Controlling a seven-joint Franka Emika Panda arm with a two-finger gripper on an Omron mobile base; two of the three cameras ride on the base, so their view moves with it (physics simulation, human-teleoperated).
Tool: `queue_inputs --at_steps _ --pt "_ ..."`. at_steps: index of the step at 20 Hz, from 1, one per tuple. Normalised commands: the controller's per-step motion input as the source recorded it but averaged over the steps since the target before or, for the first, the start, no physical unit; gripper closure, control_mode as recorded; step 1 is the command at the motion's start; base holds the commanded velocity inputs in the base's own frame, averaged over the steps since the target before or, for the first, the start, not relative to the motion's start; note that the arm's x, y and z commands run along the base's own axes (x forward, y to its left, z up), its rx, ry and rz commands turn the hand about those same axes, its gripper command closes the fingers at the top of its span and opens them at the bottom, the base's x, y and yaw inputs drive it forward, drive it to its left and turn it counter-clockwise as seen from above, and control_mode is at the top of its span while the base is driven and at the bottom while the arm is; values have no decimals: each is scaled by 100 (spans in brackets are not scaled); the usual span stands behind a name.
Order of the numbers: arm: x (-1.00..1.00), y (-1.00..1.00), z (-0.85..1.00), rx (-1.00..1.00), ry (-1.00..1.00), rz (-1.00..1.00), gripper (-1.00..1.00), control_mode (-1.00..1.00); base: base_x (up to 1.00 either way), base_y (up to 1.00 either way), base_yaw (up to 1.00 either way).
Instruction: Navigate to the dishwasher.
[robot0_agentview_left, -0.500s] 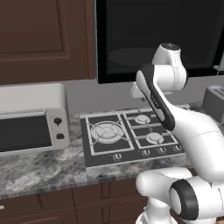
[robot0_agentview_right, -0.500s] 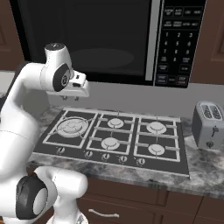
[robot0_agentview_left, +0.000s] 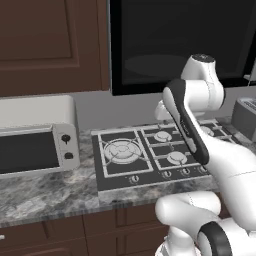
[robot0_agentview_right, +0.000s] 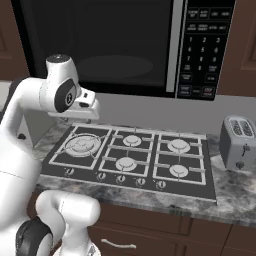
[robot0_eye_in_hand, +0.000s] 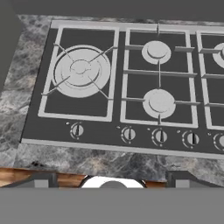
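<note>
Marble worktop (robot0_agentview_left: 45, 192) carries a hob (robot0_agentview_right: 135, 157) at its front edge, with a toaster oven (robot0_agentview_left: 35, 142) towards its left end and a toaster (robot0_agentview_right: 239, 142) towards its right, below a microwave (robot0_agentview_right: 150, 45). Compared with half a second ago, the whole scene sits just where it was in both base views: the arm is moving, not the base. Gripper (robot0_eye_in_hand: 112, 180) hangs over the hob; it is parted. No dishwasher front appears among the cabinets (robot0_agentview_right: 150, 225), so navigation is judged unfinished.
</note>
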Motion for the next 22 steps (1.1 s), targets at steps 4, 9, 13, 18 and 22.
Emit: queue_inputs --at_steps 4,9,13,18,22 --pt "-70 -9 -25 0 0 0 -100 -100 0 0 0" --pt "-43 -2 -24 0 0 0 -100 -100 0 0 0" --pt "-4 -7 0 0 0 0 -100 100 0 -7 0" --pt "0 0 0 0 0 0 -100 100 -61 -1 8" --pt "0 0 0 0 0 0 -100 100 -95 0 27"
